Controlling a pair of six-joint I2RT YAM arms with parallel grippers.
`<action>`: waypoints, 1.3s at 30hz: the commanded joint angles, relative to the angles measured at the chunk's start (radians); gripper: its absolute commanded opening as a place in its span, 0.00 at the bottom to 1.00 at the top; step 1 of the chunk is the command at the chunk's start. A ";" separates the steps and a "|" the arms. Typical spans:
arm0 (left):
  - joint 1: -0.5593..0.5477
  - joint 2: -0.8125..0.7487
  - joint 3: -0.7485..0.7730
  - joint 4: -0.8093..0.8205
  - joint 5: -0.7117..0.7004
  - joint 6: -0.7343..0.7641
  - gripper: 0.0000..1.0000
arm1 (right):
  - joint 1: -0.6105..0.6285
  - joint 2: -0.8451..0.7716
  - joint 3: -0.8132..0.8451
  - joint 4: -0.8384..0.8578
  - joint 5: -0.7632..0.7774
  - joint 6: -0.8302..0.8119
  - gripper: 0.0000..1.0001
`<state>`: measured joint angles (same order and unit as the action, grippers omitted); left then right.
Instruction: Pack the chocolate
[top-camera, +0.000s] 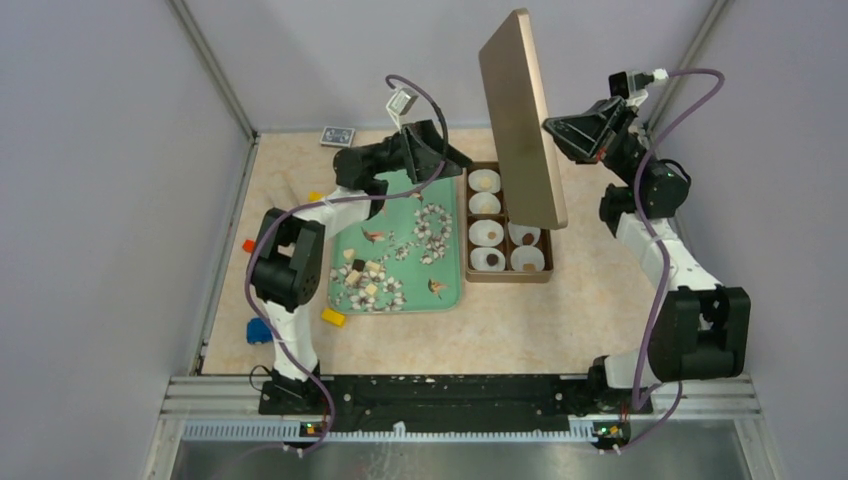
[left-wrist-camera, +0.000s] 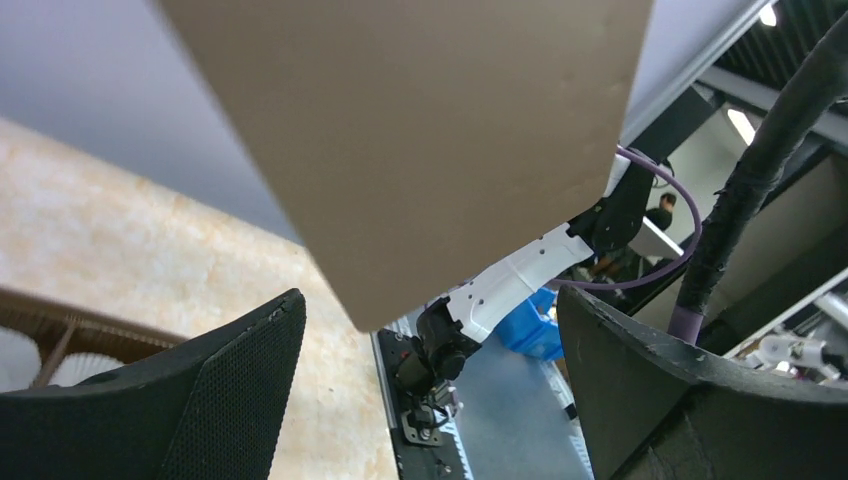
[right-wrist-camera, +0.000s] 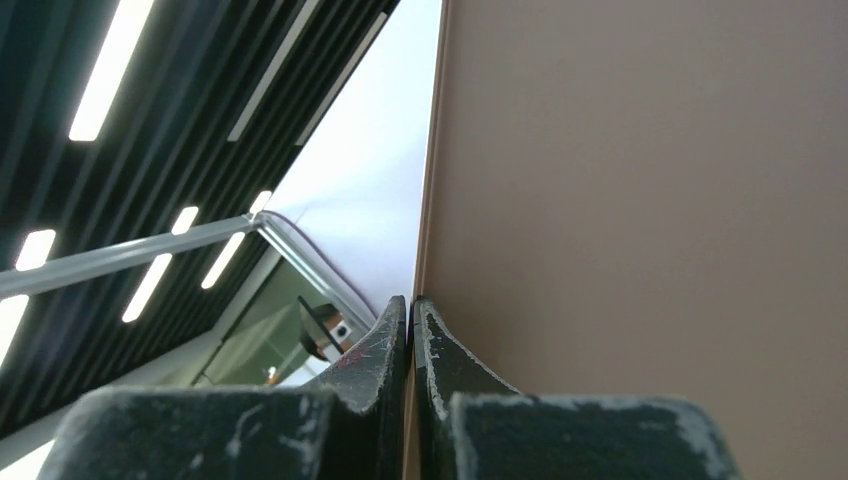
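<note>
Several small dark and cream chocolates (top-camera: 362, 279) lie on the near left part of the green flower-print tray (top-camera: 400, 205). The brown box (top-camera: 507, 275) right of the tray holds white paper cups, some with a chocolate (top-camera: 491, 259) inside. My right gripper (top-camera: 556, 128) is shut on the right edge of the box's flat brown lid (top-camera: 520, 115) and holds it up on edge above the box. In the right wrist view the pads (right-wrist-camera: 388, 335) pinch the lid (right-wrist-camera: 650, 200). My left gripper (top-camera: 452, 160) is open and empty just left of the box's far end, facing the lid (left-wrist-camera: 420, 130).
Yellow blocks (top-camera: 333, 317) (top-camera: 315, 196), an orange block (top-camera: 248, 245) and a blue object (top-camera: 258, 330) lie left of the tray. A card deck (top-camera: 337, 135) sits at the far edge. Grey walls close the left, right and far sides.
</note>
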<state>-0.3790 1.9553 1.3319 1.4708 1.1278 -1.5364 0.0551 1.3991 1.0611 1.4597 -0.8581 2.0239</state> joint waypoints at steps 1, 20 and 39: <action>-0.031 0.031 0.098 0.087 -0.012 0.043 0.98 | 0.017 -0.014 0.043 0.262 0.069 0.054 0.00; -0.078 0.185 0.288 0.114 -0.088 -0.068 0.98 | 0.105 0.018 0.092 0.263 0.124 0.057 0.00; -0.086 0.179 0.284 0.321 -0.155 -0.267 0.72 | 0.106 0.056 0.050 0.262 0.155 0.049 0.00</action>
<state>-0.4641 2.1761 1.6325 1.5196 1.0080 -1.7599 0.1543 1.4479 1.0958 1.4822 -0.7677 2.0876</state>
